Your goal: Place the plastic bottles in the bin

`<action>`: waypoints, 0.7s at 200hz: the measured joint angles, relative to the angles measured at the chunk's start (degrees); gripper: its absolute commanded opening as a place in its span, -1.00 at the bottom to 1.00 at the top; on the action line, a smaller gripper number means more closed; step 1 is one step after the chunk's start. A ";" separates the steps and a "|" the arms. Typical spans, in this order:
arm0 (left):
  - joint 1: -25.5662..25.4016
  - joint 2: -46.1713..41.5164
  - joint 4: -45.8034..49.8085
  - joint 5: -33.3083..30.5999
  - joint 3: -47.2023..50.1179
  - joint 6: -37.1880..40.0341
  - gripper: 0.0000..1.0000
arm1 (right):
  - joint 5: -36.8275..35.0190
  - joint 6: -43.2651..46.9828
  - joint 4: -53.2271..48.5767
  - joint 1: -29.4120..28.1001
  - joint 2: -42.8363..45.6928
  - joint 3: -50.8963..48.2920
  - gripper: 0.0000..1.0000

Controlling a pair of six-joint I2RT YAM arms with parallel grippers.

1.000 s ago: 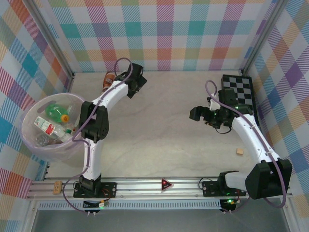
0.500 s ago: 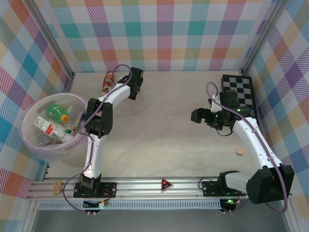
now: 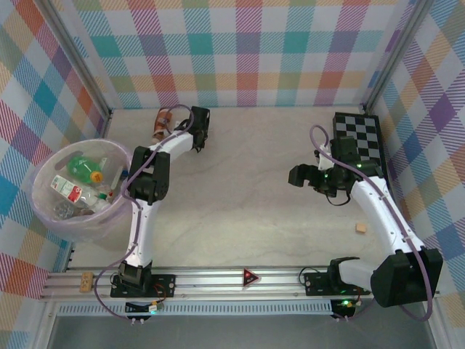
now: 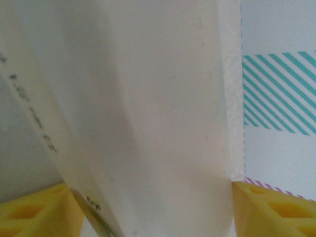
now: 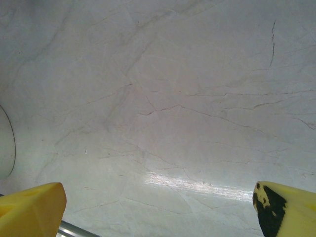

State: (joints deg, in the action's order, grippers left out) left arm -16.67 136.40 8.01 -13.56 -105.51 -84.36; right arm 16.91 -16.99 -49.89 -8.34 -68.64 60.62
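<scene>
Reaching into the far left corner of the table, our left arm (image 3: pixel 176 140) is at the pick-up step. In its wrist view a pale bottle (image 4: pixel 148 98) sits close between the yellow pads (image 4: pixel 274 212) of the left gripper (image 4: pixel 158 215), with the striped wall (image 4: pixel 276 94) just behind. The jaws stand at middling width on either side of that bottle, the pads at or against its sides, but we cannot tell whether they press hard enough to hold it. From above, a brown-labelled bottle (image 3: pixel 163 121) lies by the back wall just beside that wrist; we take it for the same one, though we cannot be sure. The bin (image 3: pixel 86 231) sits at the table's left edge, near the left arm's elbow, and already holds several bottles, among them a green bottle (image 3: pixel 83 169) and a clear bottle (image 3: pixel 65 187) with a red label. Our right gripper (image 5: pixel 158 212) hangs with jaws wide apart and nothing between them over bare table (image 5: pixel 163 98), near the checkerboard (image 3: pixel 357 138) and well apart from the bin. We judge this to be one of the last bottles. The next move calls for a sure squeeze, a lift clear of the wall, a swing left over the rim, and release only above the opening; a thin round bottle may slip.
</scene>
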 measured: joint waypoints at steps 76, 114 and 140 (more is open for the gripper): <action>-0.59 -2.38 -3.56 1.75 3.82 1.53 -0.05 | 0.00 0.35 -0.35 0.00 0.00 0.00 0.94; -2.47 -4.85 -1.92 3.02 4.87 7.37 -0.09 | 0.02 0.35 -0.33 0.00 0.00 0.00 0.94; -5.05 -7.06 -0.35 3.80 4.87 12.76 -0.09 | 0.02 0.33 -0.07 0.00 -0.02 0.00 0.94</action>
State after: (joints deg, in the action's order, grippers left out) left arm -21.71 129.34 7.66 -9.76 -100.64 -71.59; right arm 16.93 -16.67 -49.95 -8.34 -68.66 60.62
